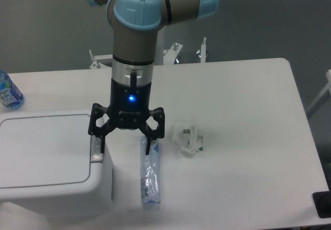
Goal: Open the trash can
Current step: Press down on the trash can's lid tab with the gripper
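The trash can (49, 163) is a large white boxy bin at the left front of the table, its flat lid down. A small grey latch button (96, 151) sits on its right rim. My gripper (125, 146) hangs open above the table just right of the bin. Its left fingertip (102, 146) is right at the latch button; I cannot tell if it touches. Its right fingertip (149, 148) is over the top end of a clear plastic wrapper (150, 175) lying on the table.
A crumpled clear plastic bag (189, 139) lies right of the gripper. A blue-labelled bottle (9, 91) stands at the far left edge. The table's right edge (305, 132) borders grey floor.
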You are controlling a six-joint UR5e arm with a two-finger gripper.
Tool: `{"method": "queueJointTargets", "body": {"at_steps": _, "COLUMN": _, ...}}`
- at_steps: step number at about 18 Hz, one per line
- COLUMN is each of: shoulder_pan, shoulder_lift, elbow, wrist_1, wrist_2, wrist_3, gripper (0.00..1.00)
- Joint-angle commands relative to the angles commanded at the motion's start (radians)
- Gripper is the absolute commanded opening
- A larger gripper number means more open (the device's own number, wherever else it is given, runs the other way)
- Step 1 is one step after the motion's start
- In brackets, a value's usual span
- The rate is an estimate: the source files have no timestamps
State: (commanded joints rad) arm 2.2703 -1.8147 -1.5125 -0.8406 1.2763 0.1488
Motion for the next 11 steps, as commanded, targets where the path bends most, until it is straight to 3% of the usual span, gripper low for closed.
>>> {"method": "queueJointTargets", "body": {"at_steps": 8, "shoulder_pan": 0.000, "shoulder_lift": -0.005, "elbow": 0.002, "wrist_1": 0.000, "wrist_2": 0.000, "wrist_3": 0.000, "gripper": 1.00}}
{"method": "queueJointTargets", "body": {"at_steps": 11, "shoulder_pan": 0.000, "shoulder_lift": 0.000, "elbow": 0.037, "wrist_1": 0.000, "wrist_2": 0.005, "wrist_3": 0.014, "gripper": 1.00}}
